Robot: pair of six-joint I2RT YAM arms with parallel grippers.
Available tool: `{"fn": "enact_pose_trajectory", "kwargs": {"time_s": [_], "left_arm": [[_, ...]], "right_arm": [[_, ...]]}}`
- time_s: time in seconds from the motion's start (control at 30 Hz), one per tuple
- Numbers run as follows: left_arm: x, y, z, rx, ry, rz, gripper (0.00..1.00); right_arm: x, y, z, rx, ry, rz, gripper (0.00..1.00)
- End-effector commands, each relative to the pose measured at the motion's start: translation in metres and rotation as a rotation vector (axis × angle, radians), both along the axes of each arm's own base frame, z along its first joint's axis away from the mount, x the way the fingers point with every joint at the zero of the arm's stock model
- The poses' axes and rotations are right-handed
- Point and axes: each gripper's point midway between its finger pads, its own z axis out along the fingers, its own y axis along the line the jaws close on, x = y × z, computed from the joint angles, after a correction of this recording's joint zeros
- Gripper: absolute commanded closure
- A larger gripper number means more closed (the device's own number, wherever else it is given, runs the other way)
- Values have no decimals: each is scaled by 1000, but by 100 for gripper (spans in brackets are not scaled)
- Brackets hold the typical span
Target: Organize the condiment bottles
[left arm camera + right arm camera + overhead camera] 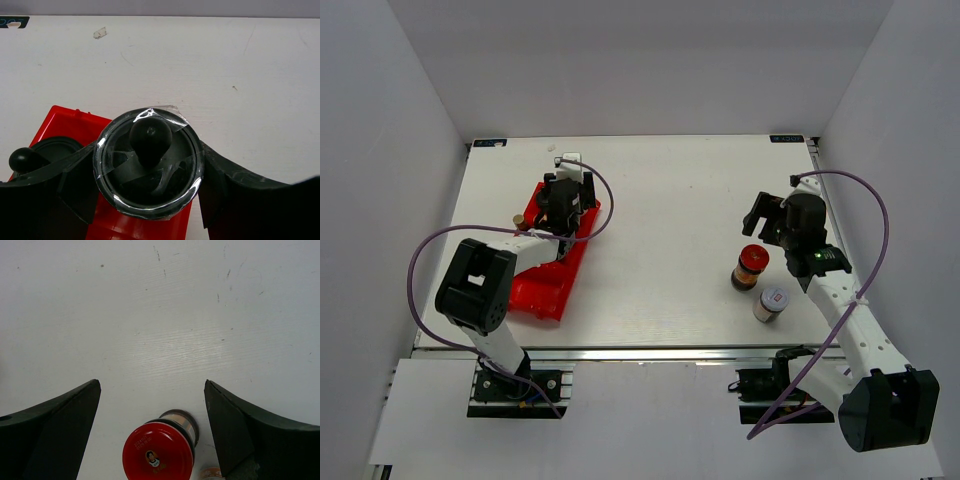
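The left gripper (pixel 150 175) is clamped on a black-cap bottle (pixel 150 137), with one finger on each side. The bottle stands straight up, cap on top, at the far end of the red tray (pixel 60 120). The right gripper (pixel 151 390) is wide apart and holds nothing. A red-cap jar (pixel 158 452) stands upright on the table (pixel 150 315) close by.

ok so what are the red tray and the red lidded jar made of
Red tray: looks like moulded plastic, glossy, uniform red with a slight sheen.
Red-lidded jar: lid looks like painted metal or hard plastic, smooth with a printed logo; body seems clear glass or plastic, as dark contents show through.
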Motion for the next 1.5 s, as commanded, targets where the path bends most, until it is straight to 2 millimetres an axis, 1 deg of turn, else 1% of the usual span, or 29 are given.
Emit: {"fn": "enact_pose_trajectory", "kwargs": {"time_s": [0.0, 0.2, 0.43, 0.57, 0.6, 0.63, 0.73, 0.8, 0.83, 0.87, 0.9, 0.93, 0.97, 1.0, 1.03, 1.07, 1.1, 1.13, 1.2, 1.23, 1.27, 1.3, 1.33, 1.4, 1.43, 1.47], "left_arm": [[7, 1, 30, -49, -115, 16, 34], [9, 12, 18, -34, -116, 77, 33], [9, 15, 6, -27, -94, 98, 32], [6, 17, -2, -43, -68, 115, 24], [6, 17, -3, -47, -64, 123, 18], [4, 19, -6, -57, -54, 134, 16], [2, 20, -6, -75, -47, 145, 11], [1, 19, -3, -88, -51, 142, 6], [0, 19, -1, -90, -47, 141, 5], [-1, 19, 1, -95, -47, 144, 5], [-1, 19, 11, -112, -66, 143, 4], [-2, 18, 12, -112, -55, 140, 2], [-3, 18, 18, -118, -60, 136, 2], [-2, 14, 34, -136, -85, 116, 2], [-4, 13, 36, -133, -69, 109, 2], [-5, 12, 43, -137, -72, 103, 2], [-5, 7, 56, -148, -79, 68, 2], [-4, 3, 64, -143, -48, 57, 2], [-3, -2, 78, -170, -20, 44, 2], [-4, -7, 89, -175, 0, 26, 2], [-4, -8, 95, -187, 9, 22, 2], [-6, -11, 101, -218, 18, 18, 2], [-12, -20, 105, -235, 41, -37, 2], [-17, -39, 122, -281, 36, -129, 2], [-30, -57, 120, -297, 76, -210, 2], [-36, -70, 121, -302, 81, -259, 2]], "right_arm": [[9, -3, 21, -16, -71, -9, 11], [9, -5, 18, -23, -66, -14, 11], [9, -4, 16, -21, -62, -9, 11], [9, -3, 14, -21, -55, -8, 11], [9, -4, 14, -21, -55, -9, 11], [9, -4, 14, -20, -53, -8, 11], [9, -3, 13, -19, -51, -7, 11], [9, -3, 13, -18, -51, -7, 11], [8, -3, 14, -18, -51, -6, 11], [8, -3, 15, -18, -51, -6, 11], [8, -2, 17, -15, -55, -4, 11], [7, -3, 18, -15, -57, -6, 11], [7, -3, 19, -14, -56, -8, 11], [7, -3, 23, -12, -63, -5, 11], [6, -3, 26, -9, -69, -6, 11], [4, -3, 26, -10, -61, -4, 11], [4, -3, 30, -7, -67, -7, 11], [3, -2, 33, -4, -70, -5, 11], [-1, -3, 31, 11, -56, -13, 11], [-4, -3, 30, 20, -48, -21, 10], [-6, -3, 27, 25, -31, -30, 11], [-13, -9, 18, 14, 18, -63, 11], [-15, -13, 17, 20, 41, -98, 11], [-21, -21, 11, -4, 86, -142, 10], [-30, -24, 3, -6, 139, -159, 11], [-35, -29, -1, -6, 164, -201, 11]]}}
